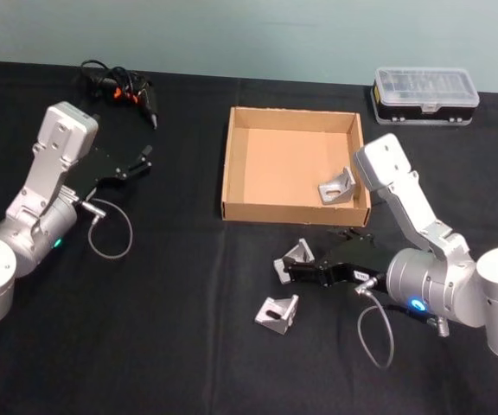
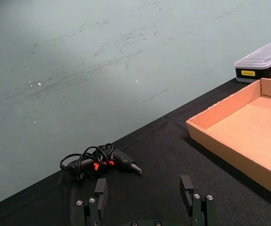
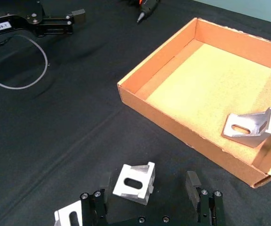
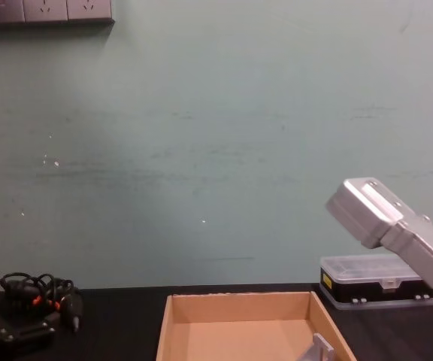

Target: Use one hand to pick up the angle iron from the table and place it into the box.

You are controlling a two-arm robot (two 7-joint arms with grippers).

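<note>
- Angle iron (image 1: 298, 253) is the piece in hand: it lies on the table (image 1: 188, 285) just right of the head view's centre, a little below the front wall of the box (image 1: 232, 164).
- The right gripper (image 1: 285, 270) reaches in from the lower right of the head view. Its jaws are spread wide and hold nothing. In the right wrist view the angle iron (image 3: 134, 182) sits between the two fingers (image 3: 192, 181), nearer one than the other.
- Judgement: the step is the grasp. Centre the piece between the fingers before closing, so that one pad does not push it sideways across the cloth.
- How high the fingertips are above the table cannot be told. They should probably come down level with the iron's upright flange and pinch across it, not across the sloped rib.
- A second angle iron (image 1: 277, 313) lies nearby, lower in the head view and apart from the first. Keep the outer finger from nudging it while closing.
- A third angle iron (image 1: 336, 186) already rests in the box's lower right corner. After a clear lift over the low wall, release towards the bare middle of the floor.
- The left gripper (image 1: 141, 160) is parked at the upper left of the head view, its jaws apart and empty.
</note>
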